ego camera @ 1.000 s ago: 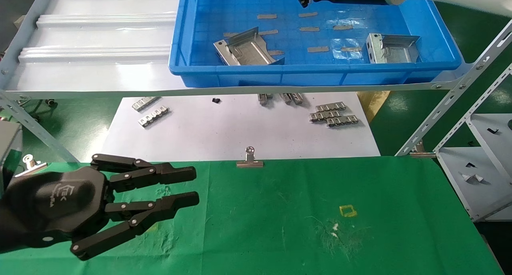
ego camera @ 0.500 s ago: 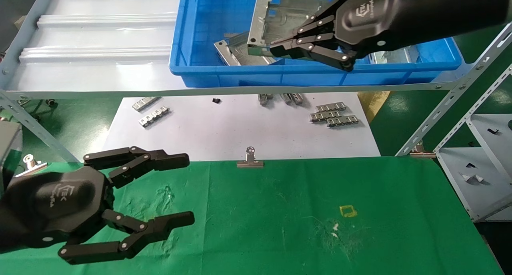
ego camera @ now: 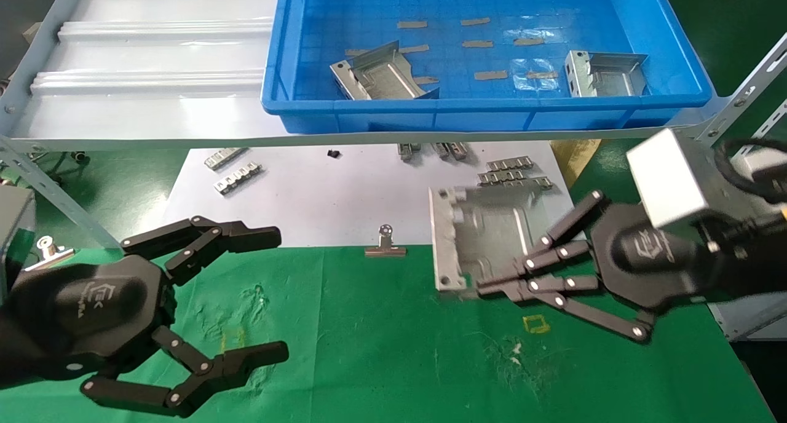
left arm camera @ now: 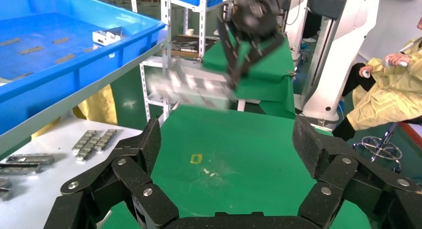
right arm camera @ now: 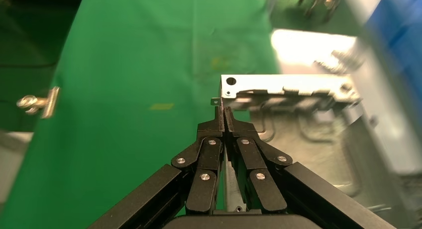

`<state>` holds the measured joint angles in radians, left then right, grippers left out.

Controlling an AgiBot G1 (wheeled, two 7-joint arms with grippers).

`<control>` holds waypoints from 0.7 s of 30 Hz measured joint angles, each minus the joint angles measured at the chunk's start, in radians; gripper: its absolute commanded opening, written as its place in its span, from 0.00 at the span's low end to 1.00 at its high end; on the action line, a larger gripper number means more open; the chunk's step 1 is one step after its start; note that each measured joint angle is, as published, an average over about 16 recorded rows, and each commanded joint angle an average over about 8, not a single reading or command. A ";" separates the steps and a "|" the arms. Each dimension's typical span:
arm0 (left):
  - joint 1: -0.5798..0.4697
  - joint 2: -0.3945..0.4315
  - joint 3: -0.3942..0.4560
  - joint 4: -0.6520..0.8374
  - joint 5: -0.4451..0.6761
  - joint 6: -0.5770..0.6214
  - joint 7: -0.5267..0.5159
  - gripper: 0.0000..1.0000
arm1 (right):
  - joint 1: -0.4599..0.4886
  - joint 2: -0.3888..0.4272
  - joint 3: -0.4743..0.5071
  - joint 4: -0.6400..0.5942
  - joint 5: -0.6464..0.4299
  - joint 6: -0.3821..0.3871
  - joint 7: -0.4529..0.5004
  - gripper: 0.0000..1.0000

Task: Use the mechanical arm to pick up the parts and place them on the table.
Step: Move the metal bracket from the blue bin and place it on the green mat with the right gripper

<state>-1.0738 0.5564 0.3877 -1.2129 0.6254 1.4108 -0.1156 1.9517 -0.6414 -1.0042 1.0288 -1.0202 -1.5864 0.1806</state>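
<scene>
Our right pincer point(ego camera: 492, 286), closed on one part point(ego camera: 486, 235), carries it above the counter point(ego camera: 399, 349), not yet set down; two parts point(ego camera: 381, 79) wait in the far bin point(ego camera: 492, 112), and our left pincer point(ego camera: 270, 297) hangs wide open, empty, at near left.

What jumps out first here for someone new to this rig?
The right claw, shut on a silvery sheet-metal part, carries it above the far edge of the green table. The left claw hovers wide open over the table's near left. Behind, a blue bin on the shelf holds two more parts.
</scene>
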 measured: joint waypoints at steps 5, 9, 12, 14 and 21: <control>0.000 0.000 0.000 0.000 0.000 0.000 0.000 1.00 | -0.068 0.047 -0.085 0.026 -0.021 0.020 -0.031 0.00; 0.000 0.000 0.000 0.000 0.000 0.000 0.000 1.00 | -0.121 0.033 -0.139 -0.026 -0.077 0.051 -0.096 0.00; 0.000 0.000 0.000 0.000 0.000 0.000 0.000 1.00 | -0.159 0.002 -0.168 -0.090 -0.123 0.080 -0.161 0.00; 0.000 0.000 0.000 0.000 0.000 0.000 0.000 1.00 | -0.181 -0.024 -0.184 -0.140 -0.150 0.099 -0.209 0.00; 0.000 0.000 0.000 0.000 0.000 0.000 0.000 1.00 | -0.219 -0.119 -0.217 -0.322 -0.223 0.144 -0.364 0.00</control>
<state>-1.0738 0.5564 0.3877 -1.2129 0.6254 1.4108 -0.1156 1.7329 -0.7605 -1.2214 0.7069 -1.2436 -1.4424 -0.1837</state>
